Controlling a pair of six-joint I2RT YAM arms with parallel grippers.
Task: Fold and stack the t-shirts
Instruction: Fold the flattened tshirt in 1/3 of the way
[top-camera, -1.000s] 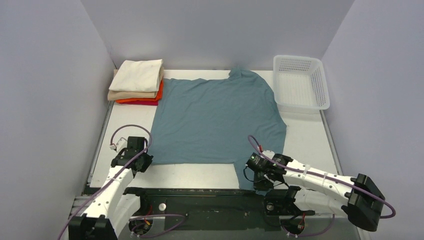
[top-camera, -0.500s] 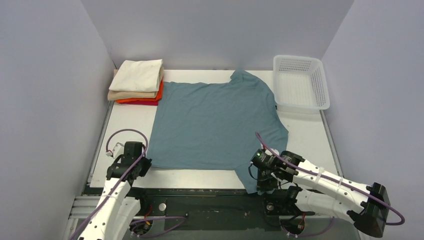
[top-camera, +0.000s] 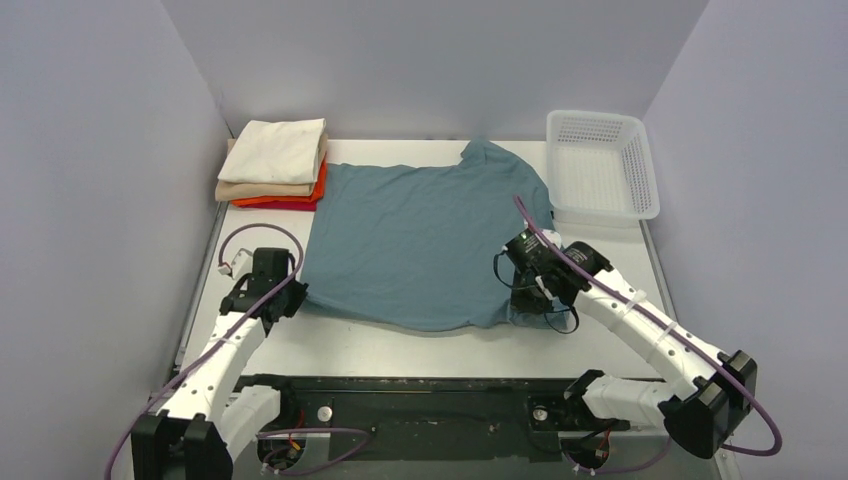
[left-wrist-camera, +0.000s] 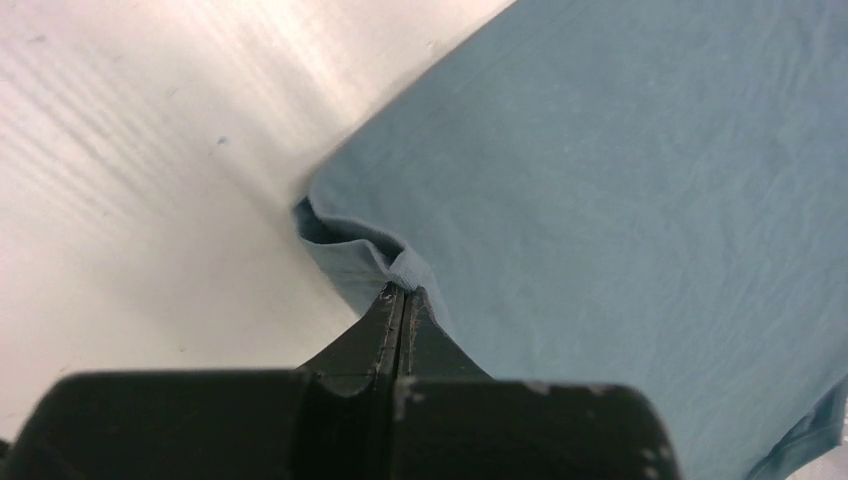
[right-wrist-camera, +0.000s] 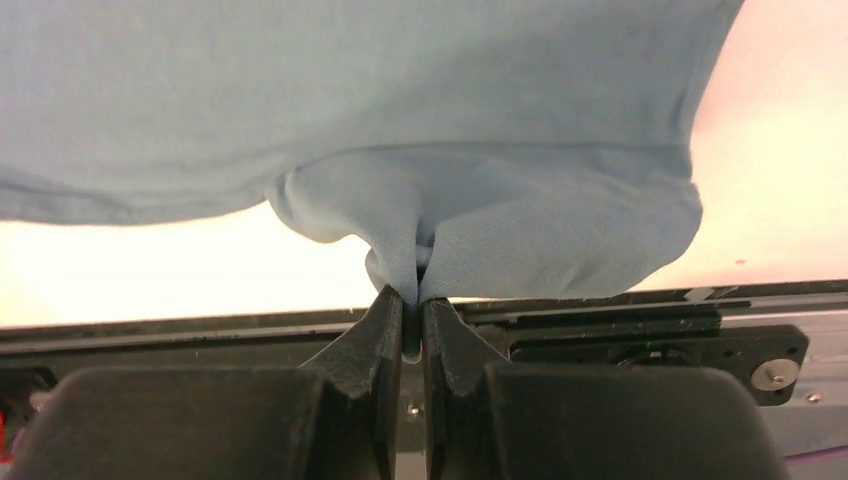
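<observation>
Teal t-shirt lies spread front-down or front-up (can't tell which) across the middle of the worktop. Its far-left corner sits just beside the folded stack of cream, tan, orange and red shirts, and its far-right sleeve is near the basket.

Left tool is fully closed, pinching only a thin lip of the near-left hem corner, raised a little off the worktop. Right tool is also clamped shut, on a bunched fold of the near-right corner. That corner is raised off the worktop and hangs in a loose pouch on both sides of the jaws.

Likely step: carrying the near side edge toward the far side edge for the first fold.

Risks:
- The left grip is shallow, so tension from the right side could pull the hem out and drop that corner.
- The right tool is higher and farther in than the left, so the fold line may come out skewed.
- The bunched right corner may land wrinkled or doubled under.
- Dragging the cloth instead of lifting it could nudge the folded stack or snag the sleeve on the basket.
</observation>
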